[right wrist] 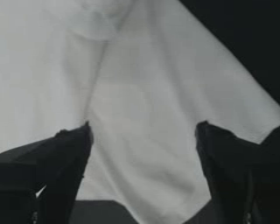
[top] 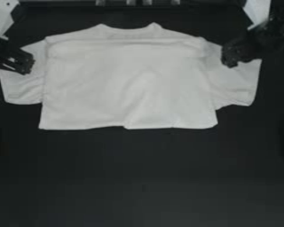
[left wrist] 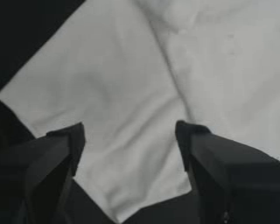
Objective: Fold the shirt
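The white shirt point(top: 129, 82) lies flat on the dark table with its collar toward the far edge, both short sleeves spread out and its lower part folded up. My left gripper point(top: 23, 62) hovers at the upper edge of the left sleeve point(left wrist: 107, 100), jaws open over the cloth. At the top of the right sleeve point(right wrist: 166, 113) my right gripper point(top: 230, 55) is open too, straddling the fabric. Nothing is pinched in either wrist view.
The dark table point(top: 138, 177) stretches bare in front of the shirt's folded lower edge. White arm plates point(top: 2, 15) show at the far corners.
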`<action>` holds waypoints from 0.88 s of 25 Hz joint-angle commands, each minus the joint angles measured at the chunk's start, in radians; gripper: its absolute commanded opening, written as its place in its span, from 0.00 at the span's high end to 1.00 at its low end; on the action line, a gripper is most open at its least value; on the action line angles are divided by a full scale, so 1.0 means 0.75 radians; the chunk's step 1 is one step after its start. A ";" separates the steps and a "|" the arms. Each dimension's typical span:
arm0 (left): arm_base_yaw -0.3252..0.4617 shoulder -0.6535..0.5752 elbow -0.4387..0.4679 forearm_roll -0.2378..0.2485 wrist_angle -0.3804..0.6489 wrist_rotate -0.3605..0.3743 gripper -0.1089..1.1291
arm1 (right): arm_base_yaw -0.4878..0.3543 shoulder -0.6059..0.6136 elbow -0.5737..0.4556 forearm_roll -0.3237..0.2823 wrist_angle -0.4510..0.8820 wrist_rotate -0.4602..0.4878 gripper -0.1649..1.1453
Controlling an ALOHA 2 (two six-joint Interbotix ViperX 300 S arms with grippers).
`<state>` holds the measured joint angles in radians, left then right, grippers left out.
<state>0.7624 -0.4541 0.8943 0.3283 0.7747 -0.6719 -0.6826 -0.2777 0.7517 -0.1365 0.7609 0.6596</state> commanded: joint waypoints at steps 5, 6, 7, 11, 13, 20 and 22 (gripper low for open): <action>0.008 -0.014 0.039 0.000 -0.059 -0.072 0.15 | 0.004 -0.031 0.067 -0.031 -0.018 0.119 0.13; 0.012 -0.006 0.053 0.000 -0.076 -0.090 0.15 | 0.002 -0.029 0.078 -0.043 -0.022 0.139 0.13; 0.016 0.004 0.063 0.000 -0.092 -0.102 0.16 | 0.002 -0.022 0.084 -0.055 -0.025 0.164 0.13; 0.029 0.070 0.100 -0.002 -0.125 -0.125 0.16 | 0.002 0.000 0.092 -0.098 -0.020 0.205 0.13; 0.041 0.119 0.100 -0.002 -0.135 -0.127 0.16 | 0.004 0.008 0.092 -0.100 -0.027 0.209 0.13; 0.084 0.270 0.100 -0.004 -0.211 -0.129 0.16 | 0.002 0.010 0.104 -0.104 -0.029 0.205 0.13; 0.094 0.282 0.106 -0.004 -0.237 -0.135 0.16 | 0.002 0.010 0.106 -0.104 -0.033 0.200 0.13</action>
<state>0.8237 -0.2347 0.9787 0.3252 0.6136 -0.7701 -0.6811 -0.2562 0.8391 -0.2117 0.7424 0.8130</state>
